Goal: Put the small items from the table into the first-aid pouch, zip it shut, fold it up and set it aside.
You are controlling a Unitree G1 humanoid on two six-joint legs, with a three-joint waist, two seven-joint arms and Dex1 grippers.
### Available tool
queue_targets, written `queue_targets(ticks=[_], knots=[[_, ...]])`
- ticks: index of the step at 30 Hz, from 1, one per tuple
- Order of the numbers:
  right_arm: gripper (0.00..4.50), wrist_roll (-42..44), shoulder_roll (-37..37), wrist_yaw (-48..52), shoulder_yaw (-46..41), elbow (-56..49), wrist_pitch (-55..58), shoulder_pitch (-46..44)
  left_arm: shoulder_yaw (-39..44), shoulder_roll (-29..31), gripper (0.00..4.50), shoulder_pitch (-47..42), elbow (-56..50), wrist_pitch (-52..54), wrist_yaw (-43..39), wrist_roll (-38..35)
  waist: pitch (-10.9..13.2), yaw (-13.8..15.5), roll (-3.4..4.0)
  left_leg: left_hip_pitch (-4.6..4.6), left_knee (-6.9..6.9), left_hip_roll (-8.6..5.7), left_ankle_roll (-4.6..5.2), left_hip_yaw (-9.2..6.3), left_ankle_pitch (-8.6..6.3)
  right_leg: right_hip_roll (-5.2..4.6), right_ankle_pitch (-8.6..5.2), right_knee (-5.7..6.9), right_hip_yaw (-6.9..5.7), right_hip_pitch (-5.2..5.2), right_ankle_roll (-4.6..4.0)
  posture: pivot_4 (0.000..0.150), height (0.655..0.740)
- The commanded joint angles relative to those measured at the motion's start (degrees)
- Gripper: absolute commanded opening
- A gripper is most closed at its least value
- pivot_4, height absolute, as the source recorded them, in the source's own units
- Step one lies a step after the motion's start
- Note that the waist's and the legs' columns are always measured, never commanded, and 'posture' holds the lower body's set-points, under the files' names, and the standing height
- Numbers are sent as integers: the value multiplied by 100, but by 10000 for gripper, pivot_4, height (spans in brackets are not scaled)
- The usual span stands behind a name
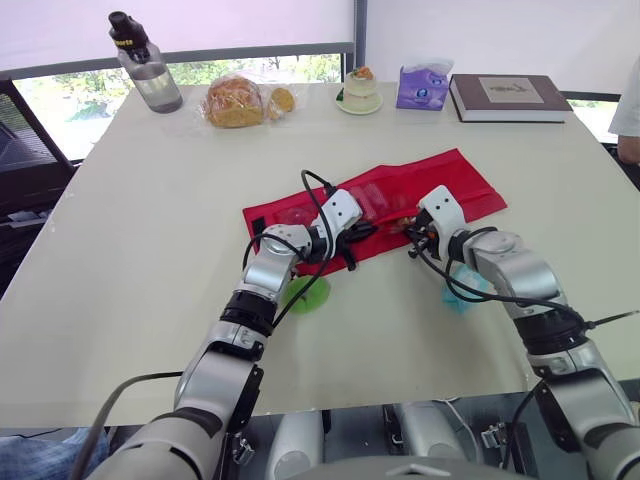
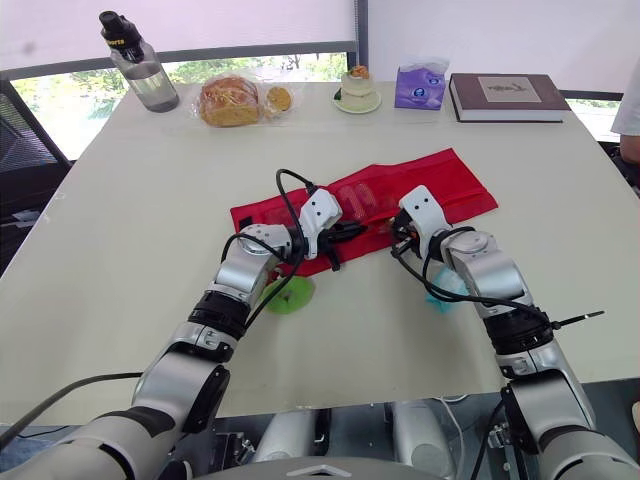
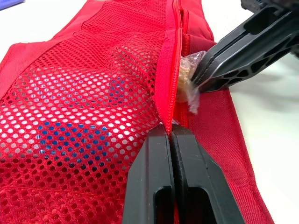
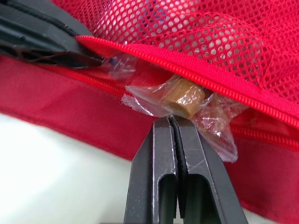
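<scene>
Closest to us, both forearms reach forward over the counter (image 1: 130, 260), elbows bent, angling inward so the claws nearly meet at the zip of the red first-aid pouch (image 1: 465, 185), which lies flat and unfolded. Black cables loop over the left wrist.

We see the left claw (image 3: 171, 135) turned toward its partner, its fingers pressed together with no gap, pinching the zip edge (image 3: 169, 70) of the mesh pocket (image 3: 84, 93) and lifting it slightly. Something blue shows through the mesh beside this claw.

Our right claw (image 4: 171, 120) points toward the left one and is also closed tight, gripping the clear wrapping of a wrapped tan block (image 4: 182, 98). The block sits at the pocket mouth just ahead of the right claw's tips, partly under the raised zip edge, near the left claw's tips.

Behind the left claw, under its forearm, lies a green item (image 1: 308, 293); behind the right claw, under that forearm, lies a light blue item (image 1: 462, 290).

Far beyond the left claw stand a water bottle (image 1: 145, 65) and bagged bread (image 1: 235, 100); far beyond the right claw, a small cake on a plate (image 1: 359, 92), a purple tissue pack (image 1: 422, 87) and a book (image 1: 508, 97). Yellow lettering on the bottle's cap band and the book's cover panel are too small for us to read.
</scene>
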Motion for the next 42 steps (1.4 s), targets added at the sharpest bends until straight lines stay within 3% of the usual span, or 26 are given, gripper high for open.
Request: queue_targets(ticks=[1,14,26,35,42], knots=[[576,-84,114,-135,-133,97,-283,-200,-64,39,0,55,-174,-9,-75,-42,0,-2,0,1,0,0,0,0,0,0,0,1,0,0,0,1500,7400],[576,-588,551,-685,-115,932,-1069,-656,-145,74,0,201,-291,-3,-153,-29,0,2,0,-1,-1,0,0,2,0,-2,1,-1,0,0,-1,1500,7400],[576,-514,814,-654,-320,862,-1645,-454,-153,108,0,195,-250,-23,-158,-29,0,-1,0,0,-1,2,0,1,0,-1,1,1,0,-1,-1,1500,7400],[576,-103,176,150,-467,-519,-1338,324,-42,314,0,27,19,-159,-141,-12,0,-7,0,1,-2,2,0,0,0,0,0,1,0,0,-1,1500,7400],[576,1057,-586,1108,-1403,-2265,-1459,1427,7,968,0,-113,339,-522,-605,32,0,-22,0,4,-1,3,0,-2,0,4,-1,1,0,2,1,1500,7400]])
